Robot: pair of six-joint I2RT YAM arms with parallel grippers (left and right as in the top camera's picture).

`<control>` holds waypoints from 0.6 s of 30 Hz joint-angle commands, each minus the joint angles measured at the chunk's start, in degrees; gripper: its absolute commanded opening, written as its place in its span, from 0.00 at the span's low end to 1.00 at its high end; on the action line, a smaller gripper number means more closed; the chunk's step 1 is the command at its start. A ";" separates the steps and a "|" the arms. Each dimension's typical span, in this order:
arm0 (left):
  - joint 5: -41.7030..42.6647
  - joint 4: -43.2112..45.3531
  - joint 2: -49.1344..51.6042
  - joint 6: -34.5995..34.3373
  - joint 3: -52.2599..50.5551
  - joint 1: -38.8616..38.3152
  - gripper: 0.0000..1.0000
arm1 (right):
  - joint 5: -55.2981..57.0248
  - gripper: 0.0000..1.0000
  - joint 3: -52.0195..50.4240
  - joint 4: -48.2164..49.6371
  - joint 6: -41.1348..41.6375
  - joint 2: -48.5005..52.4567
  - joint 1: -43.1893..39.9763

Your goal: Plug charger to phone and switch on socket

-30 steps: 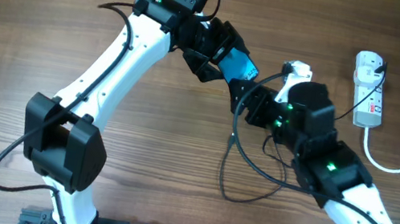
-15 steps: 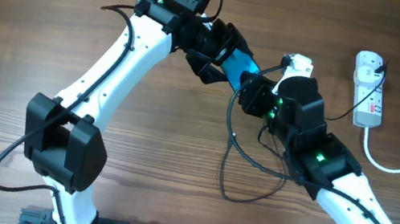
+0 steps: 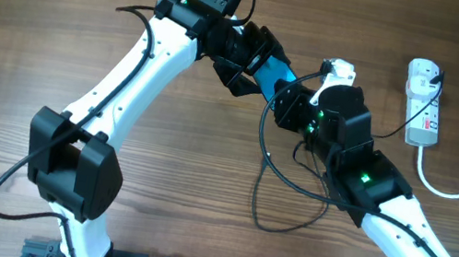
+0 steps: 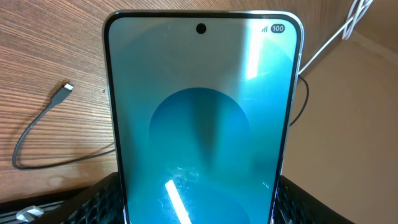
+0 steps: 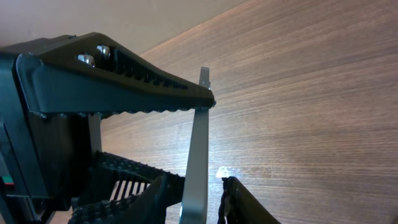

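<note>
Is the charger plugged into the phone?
No, the tip of the charger lies bare on the table, apart from the phone.

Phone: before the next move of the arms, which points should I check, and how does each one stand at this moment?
1. Hold of the left gripper on the phone: ok, it is shut on it.
2. Grip of the right gripper on the phone: not ok, its fingers stand on either side of the phone's edge, and a gap shows.
3. Is the charger in a gripper: not ok, its connector lies on the table.
4. Is the charger plugged into the phone: not ok.
5. Is the socket switched on: cannot tell, the switch is too small to see.
</note>
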 commanded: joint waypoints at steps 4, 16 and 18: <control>1.53 0.42 -2.12 -0.74 0.50 -0.55 0.73 | -1.42 0.21 0.92 0.72 0.74 0.04 0.20; 1.55 0.39 -2.12 -0.74 0.50 -0.63 0.75 | -1.64 0.05 0.92 0.46 0.94 0.04 0.20; 1.53 0.42 -2.12 -0.74 0.50 -0.63 0.80 | -1.64 0.05 0.92 0.46 0.94 0.04 0.20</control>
